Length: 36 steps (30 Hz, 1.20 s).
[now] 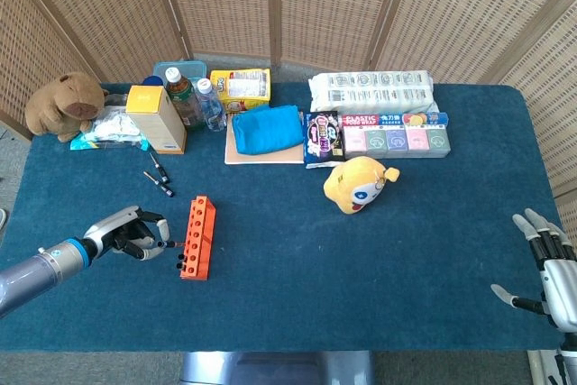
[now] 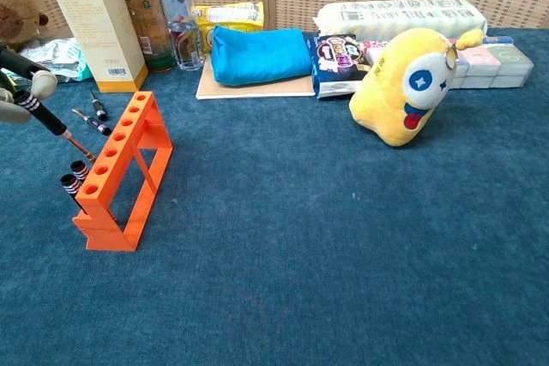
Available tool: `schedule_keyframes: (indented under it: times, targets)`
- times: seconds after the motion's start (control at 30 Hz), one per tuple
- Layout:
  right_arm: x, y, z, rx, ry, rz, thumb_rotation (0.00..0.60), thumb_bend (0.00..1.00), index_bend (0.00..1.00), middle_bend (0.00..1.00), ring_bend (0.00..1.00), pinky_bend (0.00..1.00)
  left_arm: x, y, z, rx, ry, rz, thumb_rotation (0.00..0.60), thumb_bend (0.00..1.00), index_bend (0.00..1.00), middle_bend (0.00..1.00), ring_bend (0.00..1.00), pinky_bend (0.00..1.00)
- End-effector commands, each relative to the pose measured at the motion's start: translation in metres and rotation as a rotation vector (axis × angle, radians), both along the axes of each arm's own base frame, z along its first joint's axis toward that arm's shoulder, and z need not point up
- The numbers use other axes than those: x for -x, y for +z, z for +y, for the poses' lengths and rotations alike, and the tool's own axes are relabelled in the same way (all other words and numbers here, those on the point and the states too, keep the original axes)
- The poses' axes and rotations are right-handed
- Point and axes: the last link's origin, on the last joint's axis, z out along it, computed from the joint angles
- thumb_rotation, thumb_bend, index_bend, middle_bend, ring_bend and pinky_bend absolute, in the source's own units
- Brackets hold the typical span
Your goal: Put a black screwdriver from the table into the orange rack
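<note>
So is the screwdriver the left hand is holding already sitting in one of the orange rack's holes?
No: in the chest view the black screwdriver in the left hand hangs tilted beside the orange rack, its tip outside the holes.
</note>
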Motion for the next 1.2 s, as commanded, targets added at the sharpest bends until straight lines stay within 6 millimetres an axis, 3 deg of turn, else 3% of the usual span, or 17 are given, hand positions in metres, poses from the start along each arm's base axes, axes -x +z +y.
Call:
schedule_keyframes:
  times: [0.03,1.2]
  targets:
    - [0.0,0.0,0.0,-0.001,-0.001,0.0,0.6,0.13,0.04,0.02,0.0,0.0,0.001,-0.003,0.0,0.002,0.002,-0.007,0.6,0.38,0.58,1.0,1.0,1.0]
    - [0.001,0.004,0.001,0.008,-0.001,-0.011,0.6,0.13,0.04,0.02,0.0,0.0,0.006,-0.018,-0.001,0.041,0.017,-0.01,0.6,0.38,0.58,1.0,1.0,1.0]
